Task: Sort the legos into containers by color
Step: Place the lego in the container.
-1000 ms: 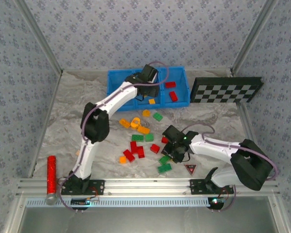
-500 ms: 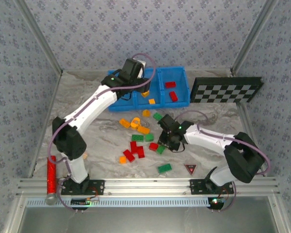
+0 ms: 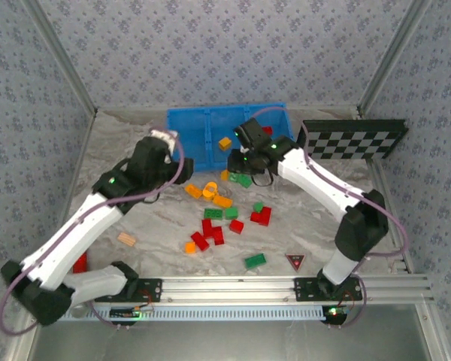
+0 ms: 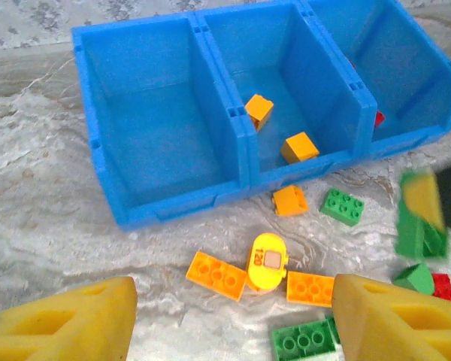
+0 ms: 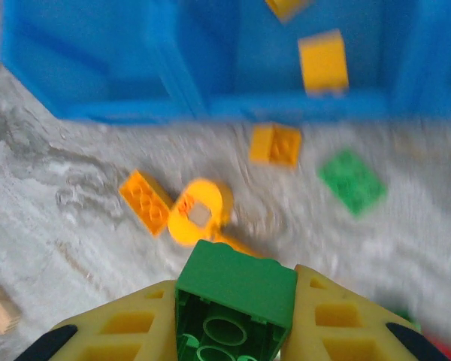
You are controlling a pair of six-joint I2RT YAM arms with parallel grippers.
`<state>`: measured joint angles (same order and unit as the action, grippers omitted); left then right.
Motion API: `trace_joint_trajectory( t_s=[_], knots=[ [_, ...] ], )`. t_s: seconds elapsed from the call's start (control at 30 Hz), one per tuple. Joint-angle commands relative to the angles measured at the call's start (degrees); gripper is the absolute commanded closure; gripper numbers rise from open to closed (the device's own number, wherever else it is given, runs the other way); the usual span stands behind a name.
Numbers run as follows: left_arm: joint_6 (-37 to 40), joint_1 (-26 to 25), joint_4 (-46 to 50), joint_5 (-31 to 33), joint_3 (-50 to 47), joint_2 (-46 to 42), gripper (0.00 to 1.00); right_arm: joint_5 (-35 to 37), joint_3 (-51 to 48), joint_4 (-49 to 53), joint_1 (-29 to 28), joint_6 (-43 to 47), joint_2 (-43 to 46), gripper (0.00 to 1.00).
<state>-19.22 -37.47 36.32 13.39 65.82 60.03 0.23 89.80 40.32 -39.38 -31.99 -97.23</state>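
Next, the right tool (image 5: 237,325), clamping a small green plastic brick (image 5: 237,289), had to centre over the empty left compartment (image 4: 154,143) of the blue plastic bin (image 4: 135,26).

Red, green and orange legos (image 3: 208,229) were scattered on the table (image 3: 165,226) before the blue containers (image 3: 188,139) at its far edge. Two orange bricks (image 4: 299,147) were seen in the middle compartment; one green brick (image 5: 237,289) was gripped.

A lab test cell: aluminium frame (image 3: 233,287), patterned backdrop walls (image 3: 225,53) and a checkerboard (image 3: 351,139).
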Motion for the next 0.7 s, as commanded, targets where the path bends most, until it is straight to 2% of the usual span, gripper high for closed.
trace_joint_trajectory(
  t_s=[0.0, 0.17, 0.3, 0.5, 0.67],
  knots=[
    [-3.3, 0.3, 0.8, 0.9, -4.0, -7.5, 0.3, 6.0, 6.9, -7.8, -1.4, 15.2, -5.5, 0.77],
    [-2.9, -0.1, 6.2, -3.9, -8.2, -12.1, 0.27, 7.5, 20.0, -12.9, -3.9, 26.5, -16.4, 0.77],
    [-4.2, -2.3, 10.7, -5.6, -11.6, -12.6, 0.27, 8.2, 33.2, -11.3, -5.9, 33.3, -26.8, 0.76],
    [-11.4, -4.4, 8.1, -9.1, -19.6, -17.7, 0.27, 10.4, 48.3, -6.3, -6.8, 37.1, -40.6, 0.75],
    [-16.1, -5.3, 9.0, -10.0, -23.0, -24.1, 0.27, 11.6, 51.8, -6.1, -6.3, 37.3, -46.9, 0.76]
  ],
)
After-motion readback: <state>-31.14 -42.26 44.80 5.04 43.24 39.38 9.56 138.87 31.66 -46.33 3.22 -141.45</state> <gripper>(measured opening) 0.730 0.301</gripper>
